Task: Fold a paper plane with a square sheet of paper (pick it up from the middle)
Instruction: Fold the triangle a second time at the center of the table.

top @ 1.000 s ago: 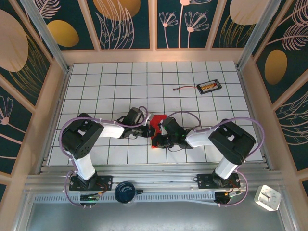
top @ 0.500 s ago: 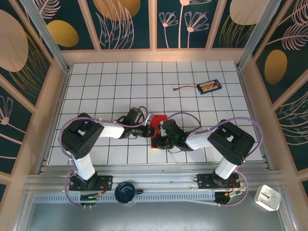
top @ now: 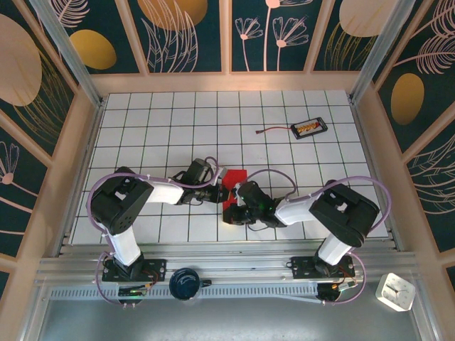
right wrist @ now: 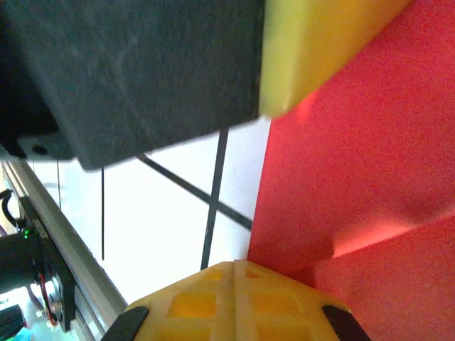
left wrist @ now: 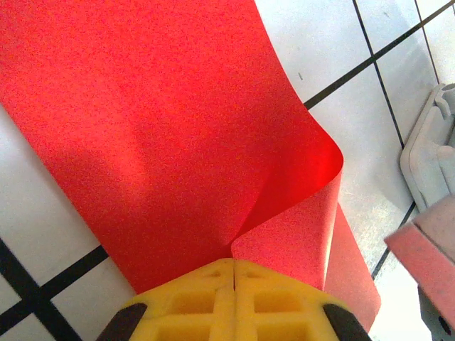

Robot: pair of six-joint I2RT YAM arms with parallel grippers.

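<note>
The curled red square sheet of paper [left wrist: 156, 128] is gripped on the desk [top: 142, 128] by the left pincer [left wrist: 233, 264] and right pincer [right wrist: 233, 267], both fully closed.

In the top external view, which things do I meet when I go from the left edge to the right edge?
left arm → square sheet of paper → black tray with its cable → white clock beyond the table's near right corner

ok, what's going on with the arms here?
Both arms are folding the square sheet of paper near the middle of the table. The left gripper is shut on it, and it curls over in a loose fold. The right gripper is shut at its edge; a grip there is unclear. No dart shape yet.
</note>
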